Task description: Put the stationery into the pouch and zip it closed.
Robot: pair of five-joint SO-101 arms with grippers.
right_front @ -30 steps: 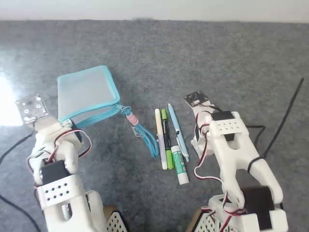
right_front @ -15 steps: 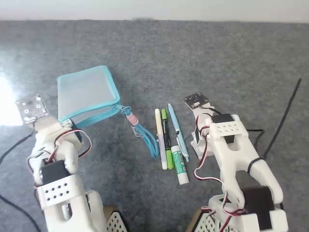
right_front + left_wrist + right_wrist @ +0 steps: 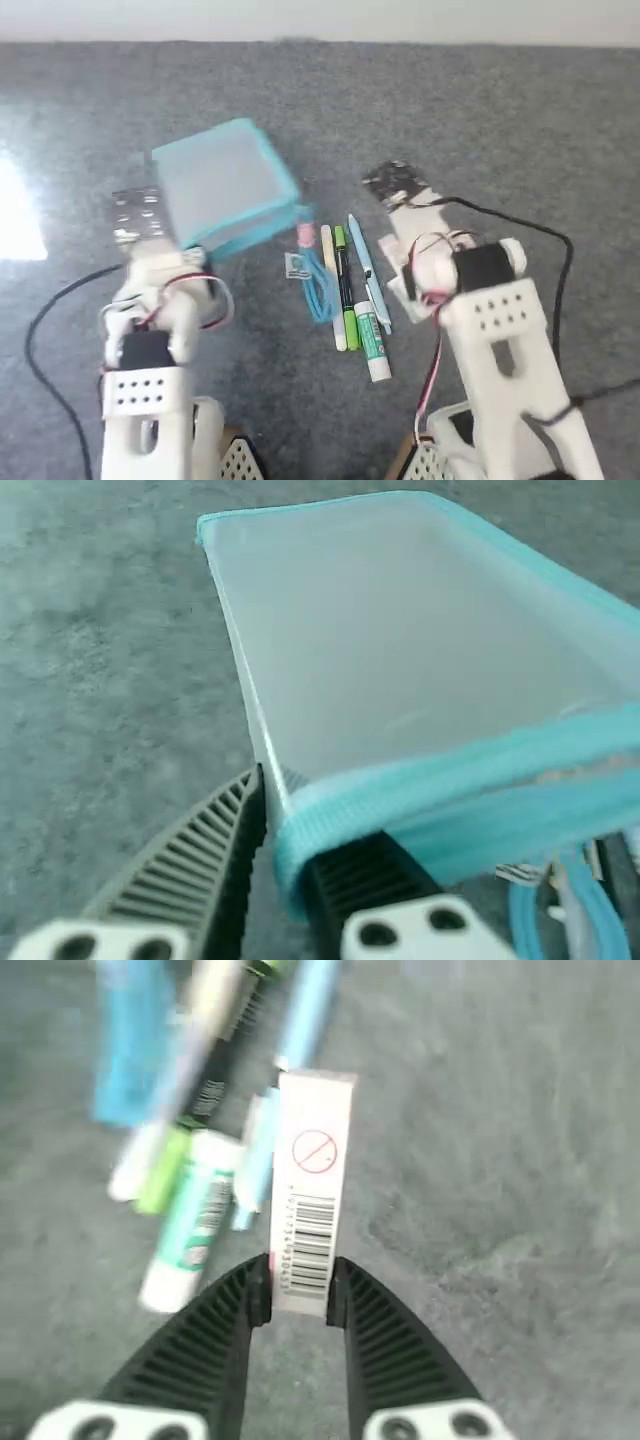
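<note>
Grey speckled counter [image 3: 500, 120]; left fingers [image 3: 200, 850] clamped on pouch [image 3: 400, 650] rim near corner. pouch soft, light, floppy, just beside pens [image 3: 345, 280]. right fingers [image 3: 205, 1345] pinch white barcoded block [image 3: 312, 1190]: stiff, light, probably slick. glue stick [image 3: 373, 345] may roll; grip mid-barrel.

Turquoise-trimmed pouch [image 3: 222, 180] (frosted), white barcoded eraser [image 3: 312, 1195]
</note>
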